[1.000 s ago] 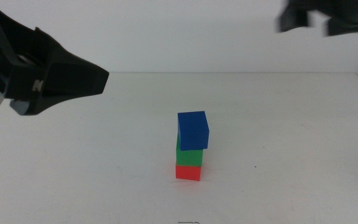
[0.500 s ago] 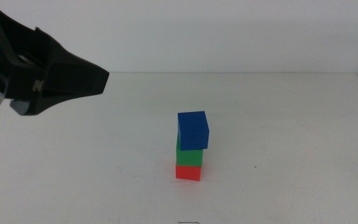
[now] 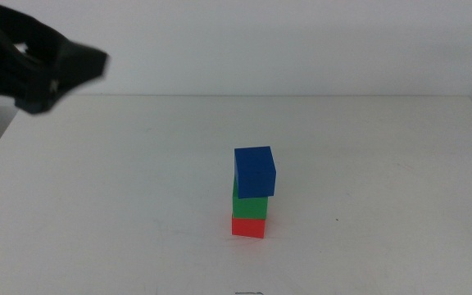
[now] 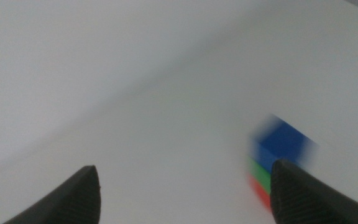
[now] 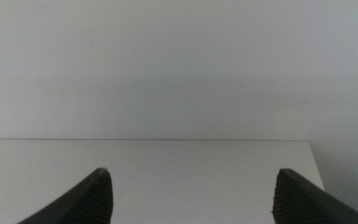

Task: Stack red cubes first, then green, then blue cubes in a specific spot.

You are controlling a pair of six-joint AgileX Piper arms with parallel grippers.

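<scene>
Middle view: left pincer (spread, empty) well apart from blue cube.

I see three small cubes of the same size, plain and matte, in one stack on the white table, a little right of the middle and toward the front. The red cube is at the bottom and sits flat on the tabletop. The green cube lies on top of it; only a narrow band of green shows. The blue cube is on top. It is turned a little against the two under it and its right edge reaches slightly past them. In my left wrist view the stack is blurred, with blue above green above red.
</scene>
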